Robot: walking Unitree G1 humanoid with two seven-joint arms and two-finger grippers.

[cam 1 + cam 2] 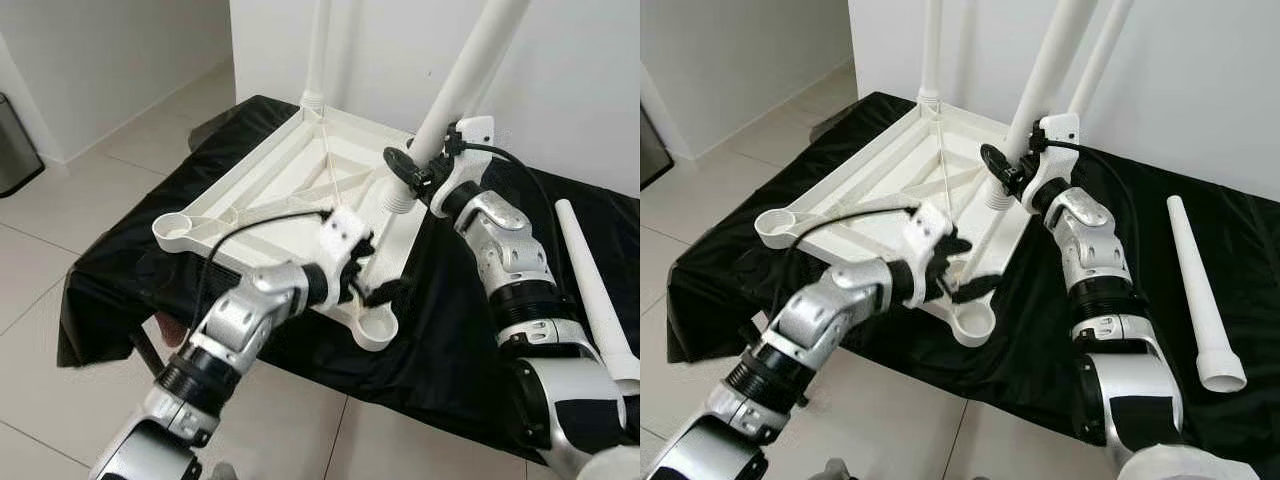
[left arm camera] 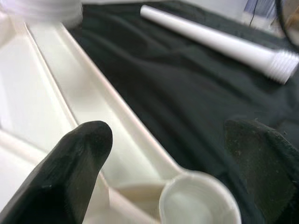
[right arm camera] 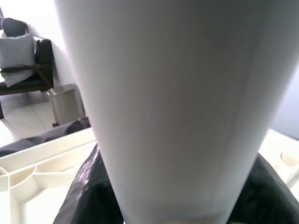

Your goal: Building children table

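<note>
A white children's table top (image 1: 300,165) lies upside down on a black cloth. One white leg (image 1: 318,50) stands in its far corner socket. My right gripper (image 1: 415,172) is shut on a second upright leg (image 1: 468,62) just above the right corner socket; in the right wrist view this leg (image 3: 173,102) sits between the black fingers (image 3: 86,189). My left gripper (image 1: 375,278) is open, hovering over the table top's near rim beside an empty socket (image 2: 198,203). Another empty socket (image 1: 180,230) is at the left corner. A loose leg (image 1: 1200,300) lies on the cloth to the right.
The black cloth (image 1: 450,330) covers a low surface that drops to a tiled floor (image 1: 60,270) in front and to the left. A grey bin (image 1: 15,145) stands at the far left. A white wall (image 1: 580,90) rises close behind.
</note>
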